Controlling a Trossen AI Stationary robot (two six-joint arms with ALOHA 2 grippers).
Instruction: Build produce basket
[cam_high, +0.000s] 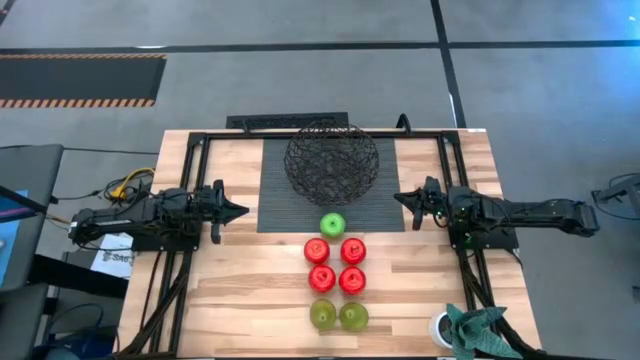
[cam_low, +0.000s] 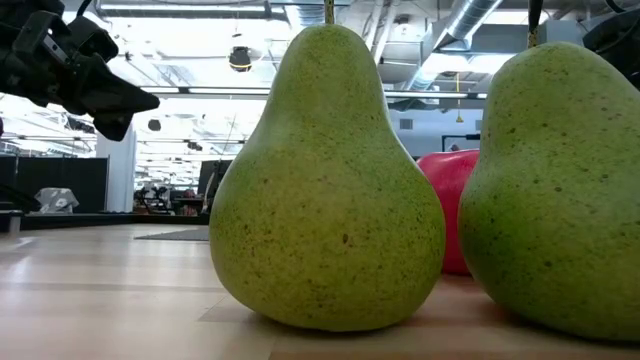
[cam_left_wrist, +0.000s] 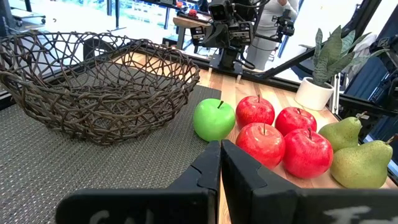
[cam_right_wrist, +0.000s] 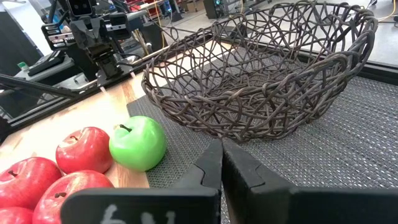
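The basket (cam_high: 332, 160), a round bowl of dark crisscrossed wire, stands on a ribbed dark mat (cam_high: 280, 205) at the table's far middle. Nearer lie the produce: a green apple (cam_high: 332, 224) on the mat's near edge, several red apples (cam_high: 336, 265) in a square, then two yellow-green pears (cam_high: 338, 316), which loom large in the low view (cam_low: 325, 190). My left gripper (cam_high: 240, 210) is shut and empty, hovering left of the mat (cam_left_wrist: 221, 165). My right gripper (cam_high: 400, 198) is shut and empty at the mat's right side (cam_right_wrist: 222, 163). Both point at the middle.
A small white pot with a green plant (cam_high: 458, 328) stands at the table's near right corner. Black frame rails (cam_high: 190, 170) run along both sides of the table under the arms. Bare wood lies on either side of the fruit rows.
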